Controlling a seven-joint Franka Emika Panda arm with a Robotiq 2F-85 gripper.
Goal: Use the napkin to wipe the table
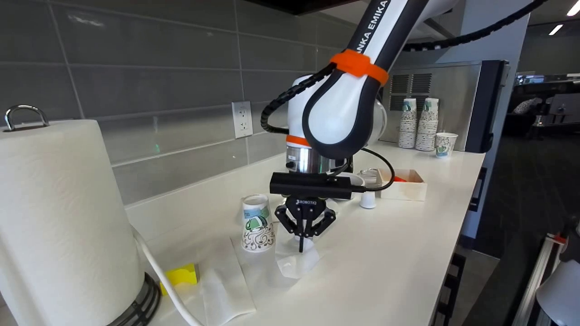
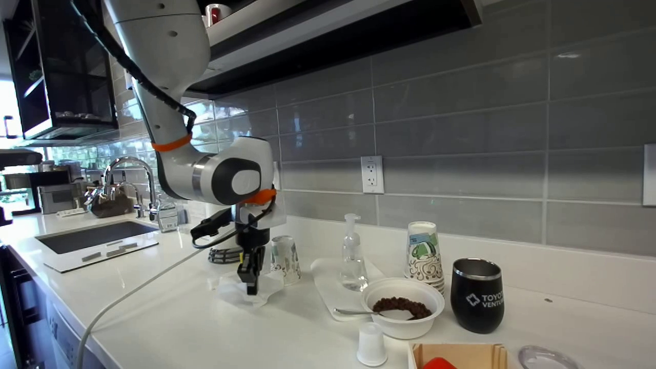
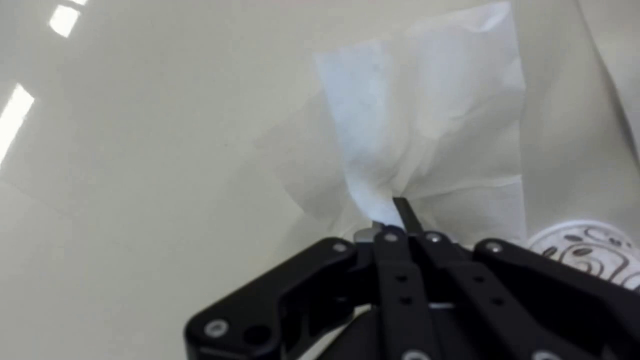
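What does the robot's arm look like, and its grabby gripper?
The arm is white and black, smooth and rounded, with bright orange bands and a bumpy black cable. White letters on it include EMIKA. The gripper is black, with silvery screws, skinny jointed fingers and the word ROBOTIQ.

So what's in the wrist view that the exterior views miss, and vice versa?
Wrist view only: bright glare patches on the counter, upper left of the picture.

Exterior only: the arm and a wall socket in both exterior views; a paper towel roll in an exterior view; a pump bottle and black tumbler in an exterior view.

Shared: counter, napkin, the pincer gripping it, and a patterned paper cup, cropped in the wrist view.
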